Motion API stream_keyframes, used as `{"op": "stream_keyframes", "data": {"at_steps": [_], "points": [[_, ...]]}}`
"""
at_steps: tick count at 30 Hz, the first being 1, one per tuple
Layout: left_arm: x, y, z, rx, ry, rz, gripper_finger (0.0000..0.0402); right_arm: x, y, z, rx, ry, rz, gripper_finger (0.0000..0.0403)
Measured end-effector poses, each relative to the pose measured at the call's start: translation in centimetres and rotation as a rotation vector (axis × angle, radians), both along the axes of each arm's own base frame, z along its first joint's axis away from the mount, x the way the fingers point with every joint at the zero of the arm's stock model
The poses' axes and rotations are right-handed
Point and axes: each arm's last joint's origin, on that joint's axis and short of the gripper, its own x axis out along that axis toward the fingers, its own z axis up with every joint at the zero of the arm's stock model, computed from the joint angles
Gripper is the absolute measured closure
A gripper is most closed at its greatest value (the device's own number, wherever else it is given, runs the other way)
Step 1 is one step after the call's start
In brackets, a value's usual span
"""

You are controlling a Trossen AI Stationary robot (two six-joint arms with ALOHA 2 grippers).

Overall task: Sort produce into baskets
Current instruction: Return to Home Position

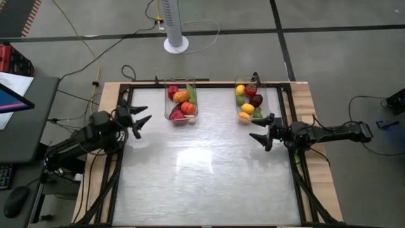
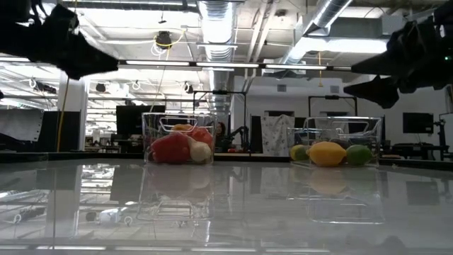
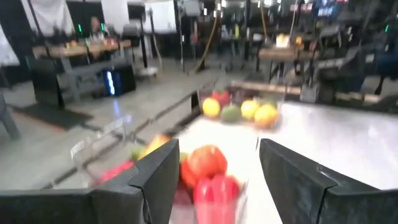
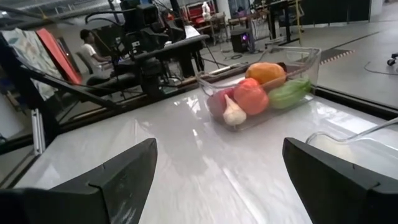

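Spread, empty — left tool (image 1: 140, 119) and right tool (image 1: 261, 130) outside baskets (image 1: 180, 80) at far table (image 1: 209, 180) edge.

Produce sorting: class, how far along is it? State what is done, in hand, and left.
Done: all visible produce sits in the left bin and right bin; none lies on the table. In hand: nothing; the left end effector and right end effector are open, outside the bins. Left: apparently no sorting.
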Motion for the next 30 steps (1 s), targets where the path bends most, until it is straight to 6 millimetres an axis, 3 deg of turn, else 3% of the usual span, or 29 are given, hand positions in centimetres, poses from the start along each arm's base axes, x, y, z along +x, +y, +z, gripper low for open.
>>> {"op": "stream_keyframes", "data": {"at_steps": [11,30], "points": [[-0.4,-0.2,-2.7,-0.122,0.25,0.002,0.0191,0.0,0.0,-0.6,-0.005,0.06,0.001,0.003],[-0.4,-0.2,-2.5,-0.118,0.238,0.002,0.0191,-0.1,0.0,-0.8,-0.006,0.075,0.004,0.003]]}}
